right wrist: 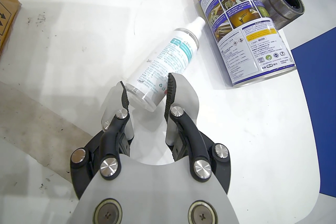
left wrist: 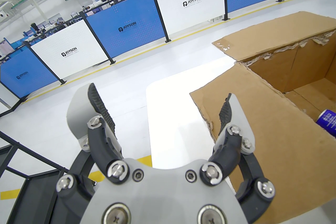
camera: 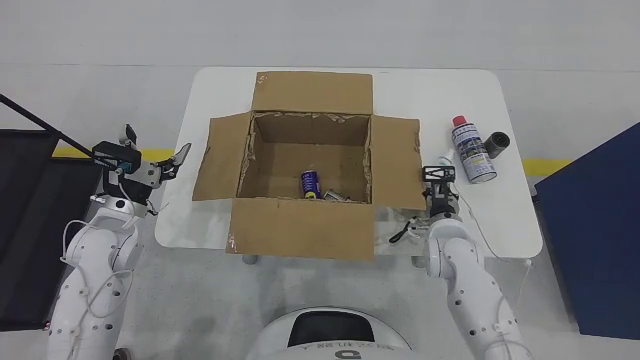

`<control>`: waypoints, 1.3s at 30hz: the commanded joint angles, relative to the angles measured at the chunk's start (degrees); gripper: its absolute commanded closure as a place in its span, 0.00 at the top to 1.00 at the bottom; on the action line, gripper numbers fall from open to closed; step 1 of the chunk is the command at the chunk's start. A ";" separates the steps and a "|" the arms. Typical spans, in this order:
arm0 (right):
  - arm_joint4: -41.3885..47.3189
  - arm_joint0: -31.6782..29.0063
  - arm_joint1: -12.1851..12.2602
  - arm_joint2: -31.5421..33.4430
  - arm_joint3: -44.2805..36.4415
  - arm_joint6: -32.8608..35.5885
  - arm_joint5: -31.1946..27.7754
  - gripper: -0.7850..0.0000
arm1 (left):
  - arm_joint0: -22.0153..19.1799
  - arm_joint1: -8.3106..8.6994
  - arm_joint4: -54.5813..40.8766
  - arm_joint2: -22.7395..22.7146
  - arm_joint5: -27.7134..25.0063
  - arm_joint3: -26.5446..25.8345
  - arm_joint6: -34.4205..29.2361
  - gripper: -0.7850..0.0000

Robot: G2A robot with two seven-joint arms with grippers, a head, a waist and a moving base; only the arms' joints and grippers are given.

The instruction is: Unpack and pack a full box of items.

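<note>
Right claw (right wrist: 146, 79) parted round small clear plastic bottle (right wrist: 170, 54) — might roll into red-capped metal can (right wrist: 241, 25). Left claw (left wrist: 160, 89) empty, wide.

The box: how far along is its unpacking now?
Done: spray can, black cylinder and white bottle lie on the table beside the box. In hand: the right gripper is at the bottle's base; the left gripper is open and empty. Left: a blue can and another small item are inside; packing not begun.
</note>
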 commanded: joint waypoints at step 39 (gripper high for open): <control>38.26 -17.15 0.93 19.26 -15.00 -20.06 -27.50 0.00 | 0.00 0.00 0.00 0.00 0.00 0.00 0.00 1.00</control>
